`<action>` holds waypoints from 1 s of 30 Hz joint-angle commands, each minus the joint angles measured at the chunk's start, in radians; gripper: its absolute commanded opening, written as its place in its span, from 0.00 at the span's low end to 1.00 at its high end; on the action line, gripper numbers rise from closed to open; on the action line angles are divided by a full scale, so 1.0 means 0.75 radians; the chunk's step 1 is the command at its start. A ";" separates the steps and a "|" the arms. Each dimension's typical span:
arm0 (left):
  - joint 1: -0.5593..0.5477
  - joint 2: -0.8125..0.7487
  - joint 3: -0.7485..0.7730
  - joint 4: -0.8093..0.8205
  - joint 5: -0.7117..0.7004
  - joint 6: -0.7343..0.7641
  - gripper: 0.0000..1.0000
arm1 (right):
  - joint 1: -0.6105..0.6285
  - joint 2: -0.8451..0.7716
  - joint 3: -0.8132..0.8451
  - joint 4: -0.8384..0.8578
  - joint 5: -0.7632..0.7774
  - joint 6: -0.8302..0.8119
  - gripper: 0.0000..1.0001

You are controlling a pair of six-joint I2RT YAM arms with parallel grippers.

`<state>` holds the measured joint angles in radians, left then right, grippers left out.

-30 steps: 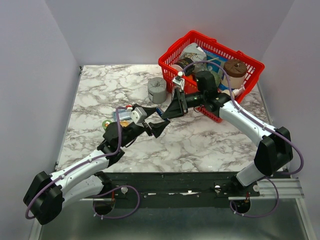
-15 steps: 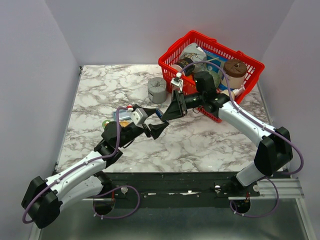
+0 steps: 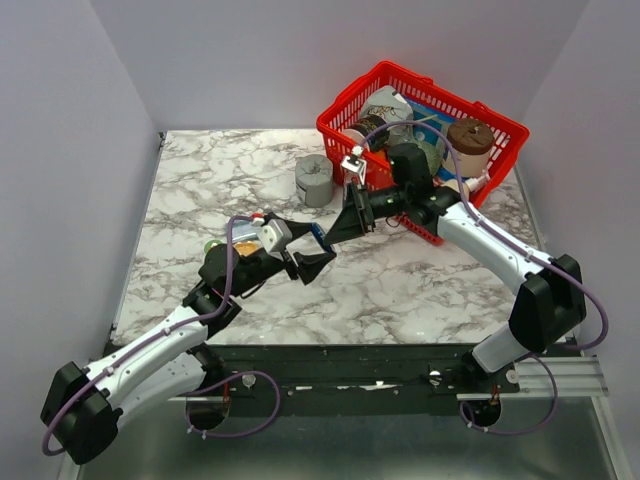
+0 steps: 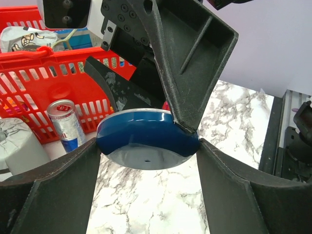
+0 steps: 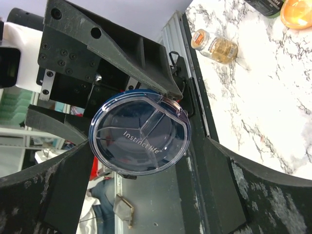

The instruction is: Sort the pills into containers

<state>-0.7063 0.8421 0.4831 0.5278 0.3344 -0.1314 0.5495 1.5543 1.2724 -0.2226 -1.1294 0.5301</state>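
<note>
Top external view showed a white tabletop [image 3: 420,285] with grey swirly lines like marble. Plain pale walls [image 3: 300,60] stood on three sides of it. A dark strip [image 3: 350,365] ran along the near edge. A red basket [image 3: 500,135] full of things sat at the far right corner. A grey round block [image 3: 314,181] sat just beside the basket, on its left.

The blue dish [image 3: 318,232] was up in the air, off the tabletop. It was near the basket, on its left and a bit closer to the arm bases. It had a see-through top with thin lines that cut it into three parts.

The left pincer [image 4: 148,146] was clenched on the blue dish, with one finger pressed on each side. The right pincer [image 5: 148,144] was released, and its fingers stood wide on both sides of the dish. In the left wrist view one of those fingers was right at the rim, and I could not tell if it touched.

A silver and blue can [image 4: 66,124] stood just in front of the basket. The orange dish [image 5: 298,12] lay on the tabletop, at the edge of the right wrist view, only partly seen.
</note>
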 commanded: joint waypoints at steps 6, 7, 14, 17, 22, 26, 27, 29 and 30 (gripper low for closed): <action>0.040 -0.078 -0.039 0.041 0.084 -0.089 0.29 | -0.009 -0.048 0.071 -0.049 -0.047 -0.159 1.00; 0.040 -0.080 -0.043 0.041 0.088 -0.093 0.29 | -0.009 -0.048 0.079 -0.051 -0.061 -0.165 1.00; 0.074 -0.092 -0.065 0.033 0.149 -0.170 0.29 | -0.005 -0.088 0.105 -0.081 -0.163 -0.334 1.00; 0.101 -0.090 -0.063 0.033 0.207 -0.234 0.29 | -0.005 -0.109 0.116 -0.151 -0.190 -0.502 1.00; 0.117 -0.084 -0.055 0.059 0.288 -0.336 0.29 | 0.018 -0.129 0.148 -0.290 -0.088 -0.835 1.00; 0.115 -0.080 -0.055 0.096 0.360 -0.399 0.28 | 0.026 -0.097 0.171 -0.300 -0.045 -0.879 1.00; 0.117 -0.082 -0.055 0.098 0.366 -0.414 0.28 | 0.032 -0.089 0.177 -0.307 -0.047 -0.881 1.00; 0.115 -0.082 -0.055 0.100 0.374 -0.418 0.28 | 0.055 -0.068 0.189 -0.311 -0.040 -0.877 1.00; 0.115 -0.080 -0.055 0.100 0.374 -0.420 0.28 | 0.067 -0.062 0.189 -0.313 -0.036 -0.874 1.00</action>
<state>-0.6228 0.7879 0.4427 0.5476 0.5514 -0.4023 0.5678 1.4811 1.3750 -0.4187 -1.1843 -0.0525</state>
